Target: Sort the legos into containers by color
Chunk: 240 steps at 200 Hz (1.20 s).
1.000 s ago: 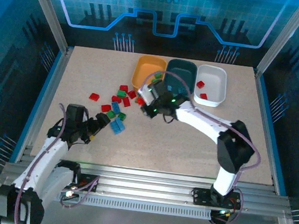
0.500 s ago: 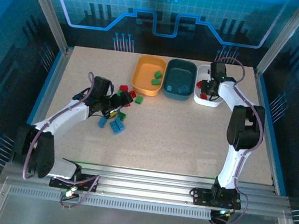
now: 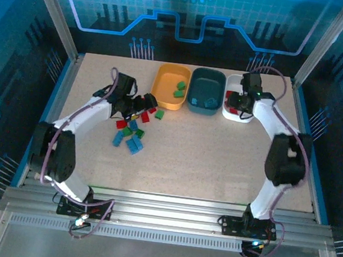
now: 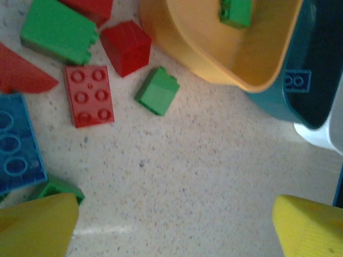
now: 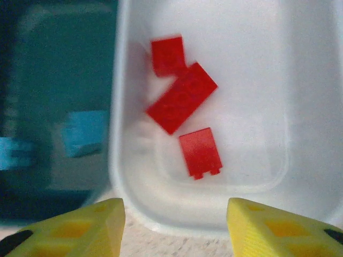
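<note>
Quick count, left to right: the loose legos (image 3: pixel 130 130) are bunched on the table (image 3: pixel 217 165) left of centre. The left wrist view catches eight of them: four red, three green, one blue. The left fingers (image 4: pixel 37 227) hang over the right edge of that pile, spread wide with nothing between them. One small green brick (image 4: pixel 157 91) lies just beside the near wall of the orange-yellow bin (image 3: pixel 166 78). That's one of three containers packed side by side in a row along the far side. It has two green bricks (image 3: pixel 179 89) in it. The dark teal bin (image 3: pixel 205 81) has two light blue ones (image 5: pixel 83 133) that I can make out, blurry. The white bin (image 5: pixel 252 80) has three red bricks (image 5: pixel 182 98). The right fingers (image 5: pixel 69 230) sit over the white bin's near rim, about half open and empty. Room-wise, the nearest strip and the right side of the table are bare. The only tight spot is between the pile and the orange-yellow bin.
</note>
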Each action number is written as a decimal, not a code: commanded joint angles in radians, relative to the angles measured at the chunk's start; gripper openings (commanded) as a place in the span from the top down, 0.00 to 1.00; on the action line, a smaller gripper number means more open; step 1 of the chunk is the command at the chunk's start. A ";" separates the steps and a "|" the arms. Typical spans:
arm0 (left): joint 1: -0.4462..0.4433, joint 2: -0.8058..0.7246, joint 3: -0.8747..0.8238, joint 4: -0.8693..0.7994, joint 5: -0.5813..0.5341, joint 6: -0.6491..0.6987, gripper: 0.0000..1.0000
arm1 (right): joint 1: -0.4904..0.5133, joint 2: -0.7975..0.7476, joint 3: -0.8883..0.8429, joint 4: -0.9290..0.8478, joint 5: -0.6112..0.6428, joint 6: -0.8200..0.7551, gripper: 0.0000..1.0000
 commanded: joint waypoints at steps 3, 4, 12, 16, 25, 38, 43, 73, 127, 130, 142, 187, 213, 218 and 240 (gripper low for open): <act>0.022 0.084 0.096 -0.089 -0.096 0.070 0.16 | 0.148 -0.229 -0.156 0.109 0.051 0.064 0.45; 0.023 0.088 0.100 -0.093 -0.100 0.070 0.17 | 0.155 -0.237 -0.165 0.112 0.053 0.065 0.45; 0.026 0.113 0.129 -0.114 -0.128 0.082 0.20 | 0.210 -0.287 -0.224 0.135 0.070 0.074 0.45; 0.028 0.126 0.141 -0.120 -0.138 0.091 0.21 | 0.235 -0.309 -0.254 0.147 0.079 0.082 0.45; 0.028 0.153 0.170 -0.136 -0.177 0.118 0.25 | 0.284 -0.350 -0.317 0.176 0.082 0.093 0.45; 0.028 0.191 0.215 -0.168 -0.249 0.174 0.28 | 0.337 -0.391 -0.390 0.203 0.083 0.093 0.45; 0.028 0.208 0.235 -0.181 -0.272 0.200 0.28 | 0.352 -0.404 -0.413 0.208 0.087 0.092 0.45; 0.030 0.343 0.375 -0.251 -0.327 0.346 0.28 | 0.381 -0.446 -0.536 0.251 0.094 0.101 0.45; 0.047 0.474 0.482 -0.309 -0.315 0.513 0.32 | 0.409 -0.483 -0.680 0.349 0.144 0.164 0.46; 0.048 0.474 0.481 -0.308 -0.312 0.517 0.32 | 0.409 -0.483 -0.682 0.350 0.144 0.167 0.46; 0.048 0.469 0.466 -0.297 -0.290 0.537 0.32 | 0.409 -0.486 -0.688 0.357 0.150 0.173 0.46; 0.048 0.506 0.459 -0.278 -0.268 0.553 0.34 | 0.410 -0.483 -0.687 0.357 0.149 0.174 0.46; 0.048 0.529 0.456 -0.269 -0.257 0.551 0.37 | 0.410 -0.474 -0.684 0.358 0.148 0.173 0.46; 0.048 0.533 0.456 -0.267 -0.256 0.552 0.37 | 0.410 -0.471 -0.684 0.358 0.147 0.174 0.46; 0.048 0.545 0.453 -0.264 -0.252 0.550 0.40 | 0.410 -0.466 -0.682 0.357 0.149 0.173 0.46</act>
